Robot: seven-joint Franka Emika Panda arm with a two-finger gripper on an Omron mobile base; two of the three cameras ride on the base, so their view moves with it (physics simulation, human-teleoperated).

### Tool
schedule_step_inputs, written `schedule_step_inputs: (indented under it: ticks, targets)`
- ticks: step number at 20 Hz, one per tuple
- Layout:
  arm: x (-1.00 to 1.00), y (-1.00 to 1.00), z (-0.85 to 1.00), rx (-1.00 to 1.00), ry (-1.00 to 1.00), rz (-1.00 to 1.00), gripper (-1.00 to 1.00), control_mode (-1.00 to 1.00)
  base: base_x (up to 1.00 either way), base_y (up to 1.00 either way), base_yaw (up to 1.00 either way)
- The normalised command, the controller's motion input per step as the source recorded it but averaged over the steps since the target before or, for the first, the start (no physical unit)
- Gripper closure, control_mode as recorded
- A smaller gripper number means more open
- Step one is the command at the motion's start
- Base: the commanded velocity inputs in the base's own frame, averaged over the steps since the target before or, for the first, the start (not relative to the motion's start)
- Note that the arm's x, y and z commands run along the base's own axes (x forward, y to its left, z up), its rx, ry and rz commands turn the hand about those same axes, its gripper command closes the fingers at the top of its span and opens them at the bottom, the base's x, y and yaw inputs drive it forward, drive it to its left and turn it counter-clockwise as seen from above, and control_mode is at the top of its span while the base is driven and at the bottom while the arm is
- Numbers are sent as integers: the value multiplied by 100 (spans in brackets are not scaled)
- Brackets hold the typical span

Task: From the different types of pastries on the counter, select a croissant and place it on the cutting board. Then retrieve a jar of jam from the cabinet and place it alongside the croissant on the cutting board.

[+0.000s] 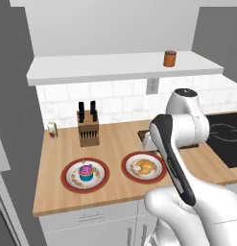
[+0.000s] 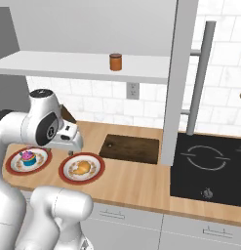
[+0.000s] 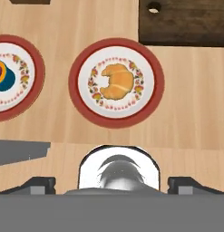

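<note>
**Golden-brown croissant: pre-grasp position**

Croissant (image 3: 117,81) rests on a red-rimmed plate (image 3: 149,108) on the tabletop (image 3: 186,127), beside the cutting board (image 3: 190,27). Claw (image 2: 69,145) hangs above the plate, apparently aligning for descent; finger spacing cannot be determined. Jar of jam (image 1: 170,58) stands on the cabinet (image 1: 91,69).

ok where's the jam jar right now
The jam jar stands on the wall shelf, above the cutting board and up right of the croissant plate.

The white arm rises from the base, bends sharply at its dark elbow and reaches forward, wrist turned down. The gripper (image 2: 70,152) hangs beneath it, pointing straight down; its finger spacing cannot be judged.
</note>
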Motion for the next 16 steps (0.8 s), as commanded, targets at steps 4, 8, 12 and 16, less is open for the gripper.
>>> schedule_step_inputs:
  ticks: [4, 8, 12, 16]
  targets:
    - [0, 41, -100, 0, 9, 0, -100, -100, 0, 0, 0]
    - [24, 20, -44, 0, 5, 0, -100, -100, 0, 0, 0]
    - [8, 0, -7, 0, 2, -1, -100, -100, 0, 0, 0]
    - [60, 0, -25, 0, 4, -7, -100, -100, 0, 0, 0]
